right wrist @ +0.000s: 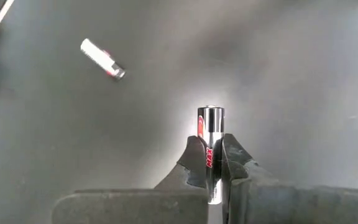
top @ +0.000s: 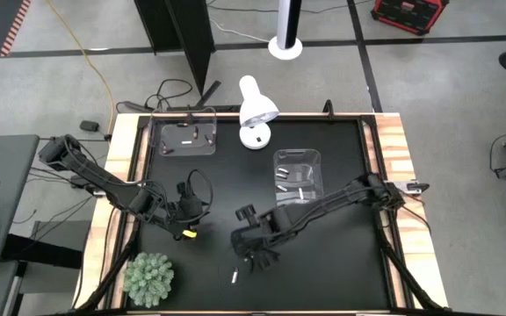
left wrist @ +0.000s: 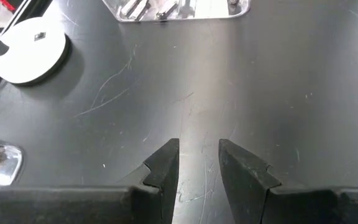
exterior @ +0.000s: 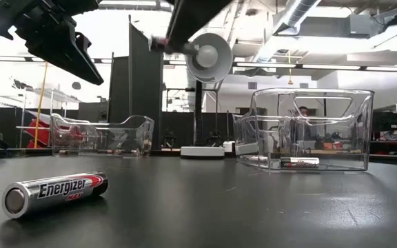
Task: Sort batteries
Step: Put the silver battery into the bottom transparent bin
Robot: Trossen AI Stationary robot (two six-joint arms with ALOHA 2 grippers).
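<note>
In the right wrist view, my right gripper [right wrist: 211, 146] is shut on a silver battery with red marks [right wrist: 211, 124], above the black table near its front middle [top: 257, 257]. A second silver-and-red battery [right wrist: 102, 59] lies on its side on the table close by [top: 234, 276], large in the low view [exterior: 54, 193]. Two clear bins hold more batteries, one at the far left [top: 185, 133] and one right of centre [top: 298, 174]. My left gripper [left wrist: 197, 146] hovers open left of centre [top: 196, 209], with nothing between its fingers. My right gripper pinches the battery's side [right wrist: 209, 155] between its two fingers. The battery lies along the fingers, and its metal end [right wrist: 211, 114] sticks out past the fingertips. The fingers slant downward from above. The battery is lifted clear of the table.
A white desk lamp [top: 256, 110] stands at the far middle between the bins, its round base [left wrist: 33, 50] showing in the left wrist view. A green toy plant [top: 149, 279] sits at the near left corner. Wooden rails [top: 393, 149] border the black mat.
</note>
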